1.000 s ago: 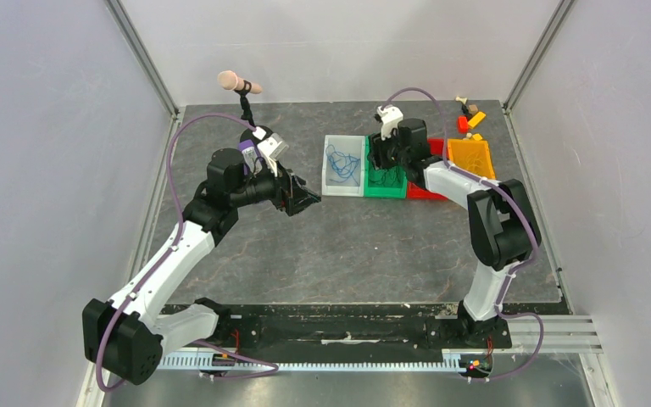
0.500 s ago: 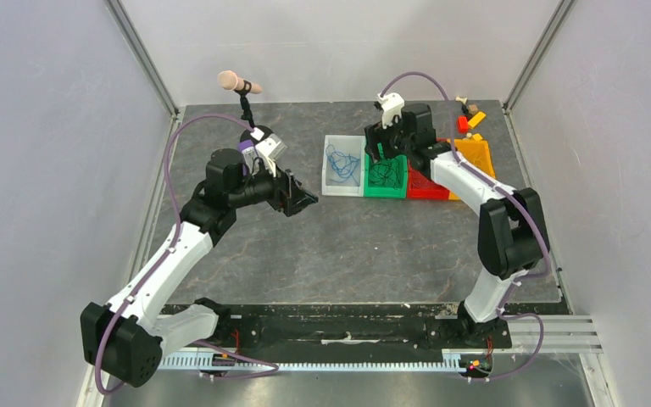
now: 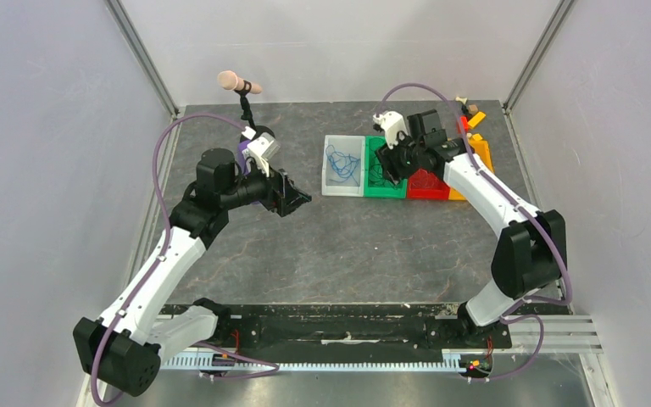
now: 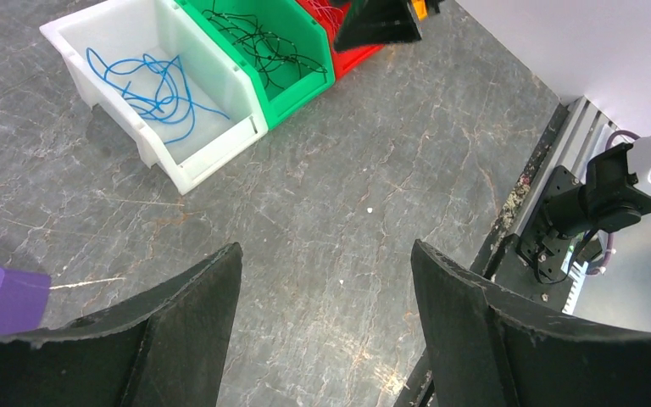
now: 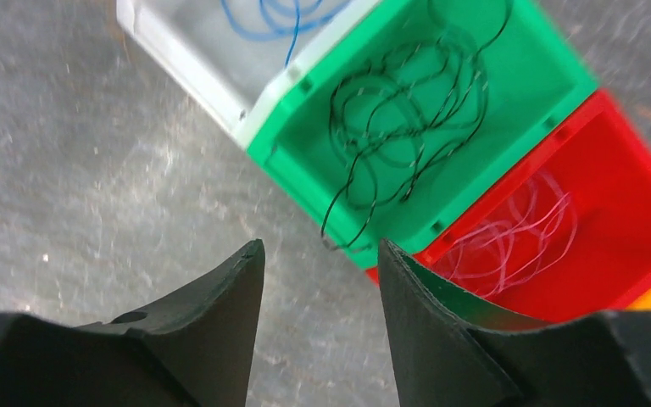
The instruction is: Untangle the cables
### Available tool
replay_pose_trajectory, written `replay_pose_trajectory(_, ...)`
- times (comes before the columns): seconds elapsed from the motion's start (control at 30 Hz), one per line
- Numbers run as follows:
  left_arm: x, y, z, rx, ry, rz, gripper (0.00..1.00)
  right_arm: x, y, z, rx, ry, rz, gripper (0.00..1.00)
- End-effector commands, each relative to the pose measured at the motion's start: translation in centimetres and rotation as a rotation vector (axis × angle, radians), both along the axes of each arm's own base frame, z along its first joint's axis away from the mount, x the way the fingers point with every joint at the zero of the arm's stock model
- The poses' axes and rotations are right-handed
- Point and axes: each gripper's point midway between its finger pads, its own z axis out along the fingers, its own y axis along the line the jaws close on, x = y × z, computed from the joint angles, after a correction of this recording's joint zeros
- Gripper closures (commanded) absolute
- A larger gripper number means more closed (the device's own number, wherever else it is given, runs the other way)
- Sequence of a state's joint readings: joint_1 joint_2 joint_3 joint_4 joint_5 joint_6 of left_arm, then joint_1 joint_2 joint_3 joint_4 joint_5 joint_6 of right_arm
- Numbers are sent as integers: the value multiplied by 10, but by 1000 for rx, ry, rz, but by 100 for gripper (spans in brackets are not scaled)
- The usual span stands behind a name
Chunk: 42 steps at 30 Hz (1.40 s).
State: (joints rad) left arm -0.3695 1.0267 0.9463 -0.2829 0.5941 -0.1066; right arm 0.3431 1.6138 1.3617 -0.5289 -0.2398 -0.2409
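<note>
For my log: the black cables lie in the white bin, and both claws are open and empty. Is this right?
Not the white bin: the right wrist view shows the black cables in the green bin. The left claw and the right claw are open and empty.

Side by side sit a white plastic bin (image 4: 220,154), a green plastic bin (image 5: 542,68), a red plastic bin (image 5: 619,178) and an orange plastic bin (image 3: 480,155), on a dark grey tabletop (image 3: 347,246) veined with pale, marble-like streaks. The thin blue cable (image 4: 154,103) shows against white, the thin black cable (image 5: 390,127) against green, and the pale pinkish-red strands (image 5: 509,242) against red. The white-and-black robot arms (image 3: 483,182) carry purple hoses (image 3: 163,153).
</note>
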Motion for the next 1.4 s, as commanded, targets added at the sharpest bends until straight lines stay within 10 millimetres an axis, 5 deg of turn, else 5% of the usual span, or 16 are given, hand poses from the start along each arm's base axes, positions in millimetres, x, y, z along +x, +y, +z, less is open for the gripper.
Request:
replay_pose_trajectory(0.0, 2, 1, 10, -10, -50, -3, 20, -22, -9, -21, -56, 87, 27, 46)
replay_pose_trajectory(0.4, 3, 1, 8, -6, -55, 0, 20, 7, -9, -65, -106, 118, -7, 59)
replay_pose_trajectory(0.6, 4, 1, 3, 1, -51, -1, 21, 34, -1, -67, -96, 68, -19, 100)
replay_pose_trajectory(0.87, 5, -1, -7, 2, -30, -7, 21, 79, 6, -89, -88, -13, -88, 100)
replay_pose_trajectory(1.13, 10, -3, -9, 7, -19, -13, 21, 86, 3, -127, -130, 10, -101, 100)
replay_pose_trajectory(1.2, 10, -3, -9, 10, -19, -13, 20, 79, 8, -119, -101, 25, -74, 96)
replay_pose_trajectory(1.37, 16, 1, -18, 61, 24, 4, 16, 71, 19, -61, 0, -37, -55, 66)
